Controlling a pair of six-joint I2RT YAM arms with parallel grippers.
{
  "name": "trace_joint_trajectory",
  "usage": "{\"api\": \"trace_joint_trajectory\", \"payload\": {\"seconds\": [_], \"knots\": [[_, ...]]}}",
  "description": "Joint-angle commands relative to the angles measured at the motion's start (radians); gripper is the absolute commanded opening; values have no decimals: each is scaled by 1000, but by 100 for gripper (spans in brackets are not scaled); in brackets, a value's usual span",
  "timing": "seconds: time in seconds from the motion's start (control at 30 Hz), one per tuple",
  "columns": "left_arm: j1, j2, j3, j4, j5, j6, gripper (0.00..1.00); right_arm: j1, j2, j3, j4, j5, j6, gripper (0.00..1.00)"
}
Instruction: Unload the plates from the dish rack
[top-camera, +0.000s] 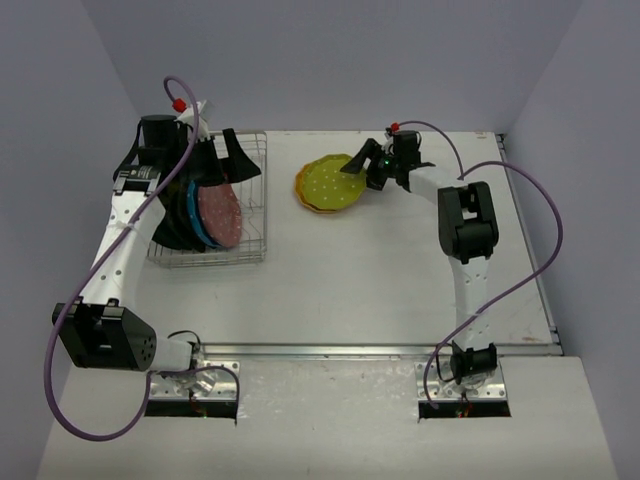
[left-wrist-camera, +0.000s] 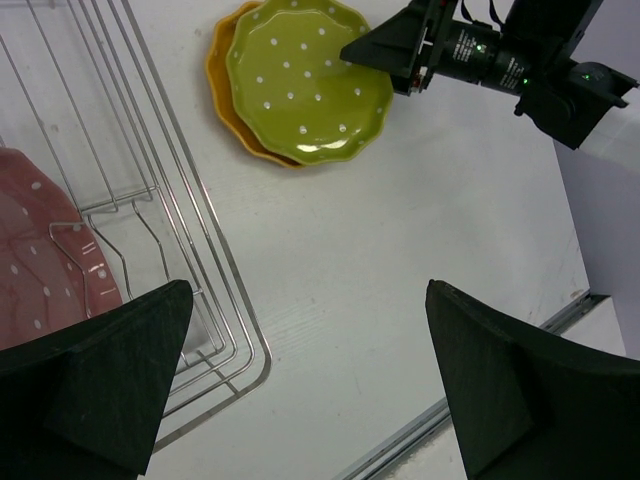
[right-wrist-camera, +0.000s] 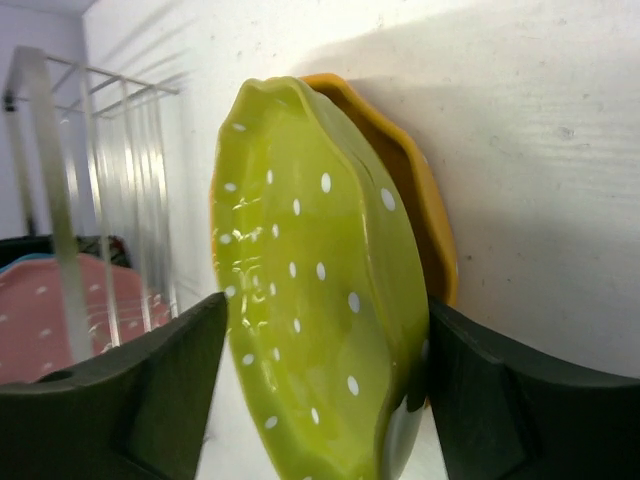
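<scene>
A yellow-green dotted plate (top-camera: 328, 182) lies on an orange plate (top-camera: 301, 188) on the table, right of the dish rack (top-camera: 256, 215). My right gripper (top-camera: 358, 170) is at the stack's right rim and is open. In the right wrist view its jaws straddle the yellow-green plate (right-wrist-camera: 310, 290): one finger is clear above the plate's face, the other is by the rim next to the orange plate (right-wrist-camera: 432, 220). A maroon plate (top-camera: 218, 215), a blue one (top-camera: 196, 228) and dark ones (top-camera: 172, 228) stand in the rack. My left gripper (left-wrist-camera: 310, 290) hangs open and empty over the rack's right edge (left-wrist-camera: 180, 230).
The rack's wire side (right-wrist-camera: 60, 200) stands just left of the plate stack. A metal strip (top-camera: 380, 349) marks the table's near edge. Purple cables (top-camera: 540, 210) loop beside both arms. Grey walls close in the left, back and right.
</scene>
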Motion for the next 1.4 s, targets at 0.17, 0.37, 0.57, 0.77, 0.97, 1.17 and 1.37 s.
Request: {"api": "trace_joint_trajectory", "payload": {"seconds": [0.17, 0.37, 0.57, 0.77, 0.97, 1.17, 1.37], "knots": [[0, -61, -20, 33, -53, 46, 100, 148, -88, 177, -290, 477, -370, 92], [0, -67, -23, 28, -92, 62, 100, 183, -50, 241, -360, 643, -408, 99], [0, -80, -32, 41, -162, 71, 100, 186, -81, 226, -350, 717, -431, 99], [0, -90, -37, 45, -216, 87, 100, 185, -113, 220, -326, 778, -484, 99], [0, -85, -6, -28, -473, 185, 89, 185, -227, 136, -316, 692, -543, 99], [-20, -67, -30, -94, -647, 264, 68, 186, -423, -41, -310, 617, -588, 99], [-89, -36, -65, -115, -782, 283, 61, 186, -607, -241, -316, 641, -613, 99]]}}
